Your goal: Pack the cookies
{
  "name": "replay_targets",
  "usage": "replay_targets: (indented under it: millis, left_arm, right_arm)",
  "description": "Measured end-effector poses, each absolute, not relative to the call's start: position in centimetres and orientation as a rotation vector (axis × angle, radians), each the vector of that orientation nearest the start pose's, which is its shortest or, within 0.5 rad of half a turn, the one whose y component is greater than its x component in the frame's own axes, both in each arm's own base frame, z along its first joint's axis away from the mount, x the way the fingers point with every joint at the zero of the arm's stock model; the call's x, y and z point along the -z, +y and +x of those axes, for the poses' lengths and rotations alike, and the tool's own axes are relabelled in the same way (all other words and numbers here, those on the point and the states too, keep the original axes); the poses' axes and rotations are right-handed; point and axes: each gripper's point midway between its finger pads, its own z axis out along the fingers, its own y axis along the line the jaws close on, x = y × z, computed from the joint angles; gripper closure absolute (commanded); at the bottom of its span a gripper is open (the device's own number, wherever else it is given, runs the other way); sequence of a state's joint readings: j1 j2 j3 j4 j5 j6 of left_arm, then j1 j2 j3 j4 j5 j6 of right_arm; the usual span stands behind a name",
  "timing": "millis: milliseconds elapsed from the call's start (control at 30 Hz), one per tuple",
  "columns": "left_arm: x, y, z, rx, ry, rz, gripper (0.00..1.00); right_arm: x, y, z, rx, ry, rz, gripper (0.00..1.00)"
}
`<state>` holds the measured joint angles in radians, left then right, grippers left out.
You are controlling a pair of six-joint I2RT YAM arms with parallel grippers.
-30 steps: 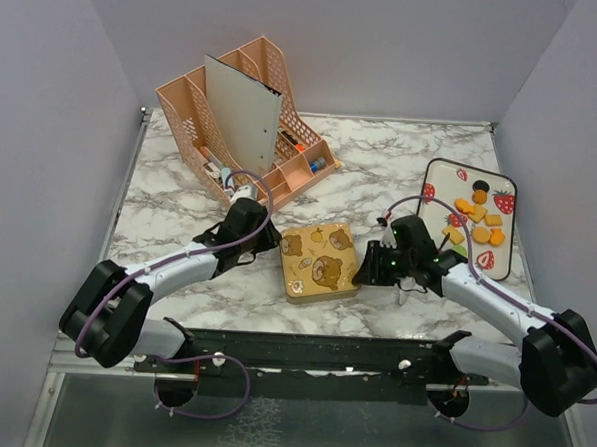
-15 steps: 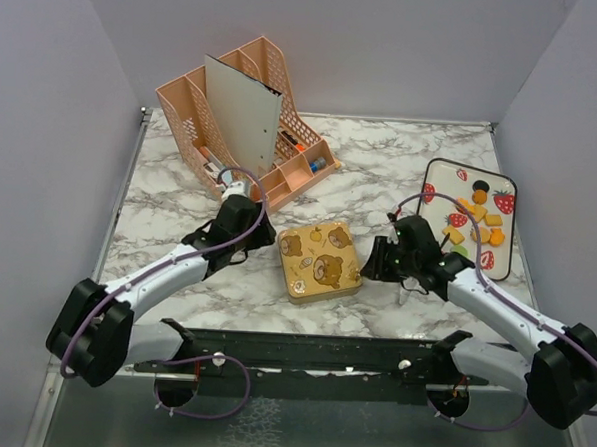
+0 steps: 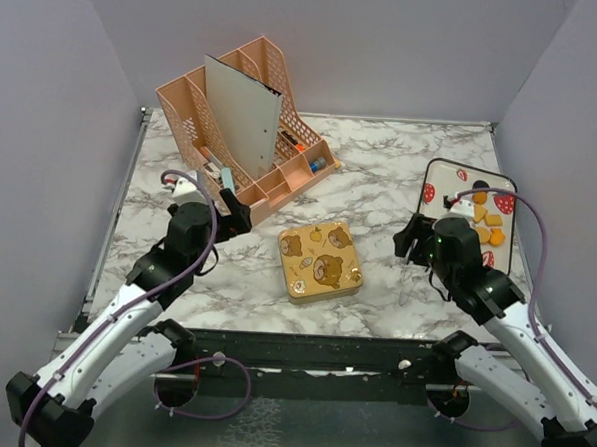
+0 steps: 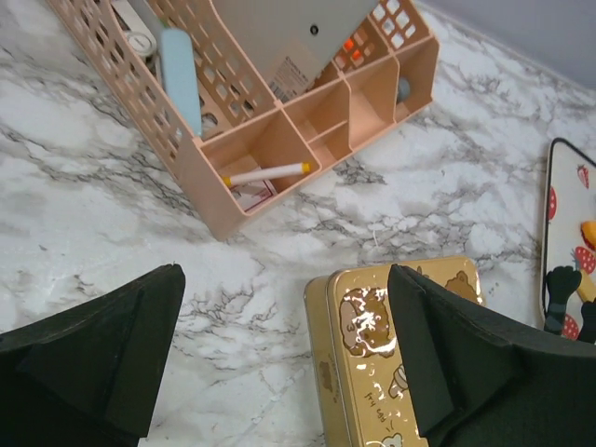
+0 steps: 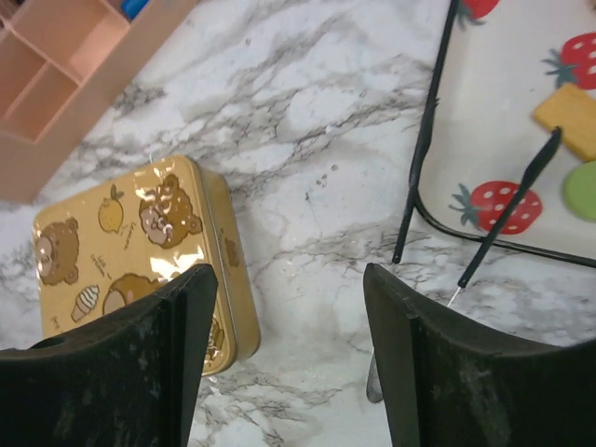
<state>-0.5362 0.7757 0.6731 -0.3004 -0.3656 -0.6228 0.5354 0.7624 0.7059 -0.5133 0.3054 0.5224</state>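
The cookies (image 3: 484, 219), mostly orange pieces of mixed shapes with a dark round one, lie on a white strawberry-print tray (image 3: 447, 185) at the right. A closed gold bear-print tin (image 3: 320, 262) sits mid-table. My left gripper (image 3: 237, 212) hovers left of the tin, open and empty. In the left wrist view the tin (image 4: 368, 372) lies beside the right finger of the gripper (image 4: 284, 363). My right gripper (image 3: 410, 239) is open and empty, between tin and tray. In its wrist view the gripper (image 5: 289, 363) is over marble with black-tipped metal utensils on it, with the tin (image 5: 130, 233) left and an orange cookie (image 5: 568, 116) on the tray (image 5: 503, 121).
A pink mesh desk organizer (image 3: 245, 131) with a grey board and small stationery stands at the back left; it also fills the top of the left wrist view (image 4: 279, 130). A green round piece (image 5: 582, 191) lies on the tray. Grey walls close in both sides.
Both arms have drawn back from the sides of the tin, the left one a little to the left. Both grippers have opened. The tin stays closed in place.
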Motion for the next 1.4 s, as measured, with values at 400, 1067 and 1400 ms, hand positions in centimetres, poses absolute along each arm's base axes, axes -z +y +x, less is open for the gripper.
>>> replay_targets:
  millis: [400,1067,1400]
  left_arm:
    - [-28.5,-4.9,23.4,0.272,1.655,-0.353,0.01]
    - [-27.4,0.3,19.8,0.139,1.437,-0.365,0.01]
    - [-27.0,0.3,20.1,0.124,1.431,-0.356,0.01]
  right_arm:
    - [-29.2,4.2,22.6,-0.180,1.749,0.290,0.01]
    - [-28.7,-1.2,20.3,0.051,1.632,0.326,0.00]
    - [-29.3,-1.4,20.0,0.030,1.590,0.337,0.00]
